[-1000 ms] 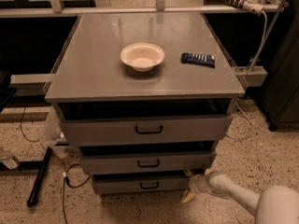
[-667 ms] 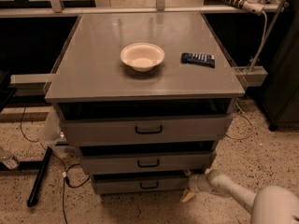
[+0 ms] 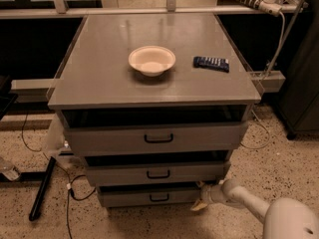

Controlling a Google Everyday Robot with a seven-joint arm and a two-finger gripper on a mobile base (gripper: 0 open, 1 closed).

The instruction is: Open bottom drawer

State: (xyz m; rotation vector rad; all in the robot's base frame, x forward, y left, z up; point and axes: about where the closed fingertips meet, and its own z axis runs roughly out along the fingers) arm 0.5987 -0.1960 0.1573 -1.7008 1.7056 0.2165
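The bottom drawer (image 3: 144, 196) is the lowest and narrowest grey front of the three-drawer cabinet, with a small black loop handle (image 3: 159, 197). It stands slightly pulled out, a dark gap showing above its front. The middle drawer (image 3: 154, 174) and the widest top drawer (image 3: 154, 138) sit above it. My gripper (image 3: 201, 195) is low on the right, at the right end of the bottom drawer's front, close to or touching it. Its white arm (image 3: 244, 198) runs in from the lower right corner.
A cream bowl (image 3: 151, 60) and a dark blue flat packet (image 3: 212, 62) lie on the grey cabinet top (image 3: 99, 78). Black cables (image 3: 70, 193) and a black bar (image 3: 42, 188) lie on the speckled floor at the left. A dark cabinet (image 3: 304, 83) stands at the right.
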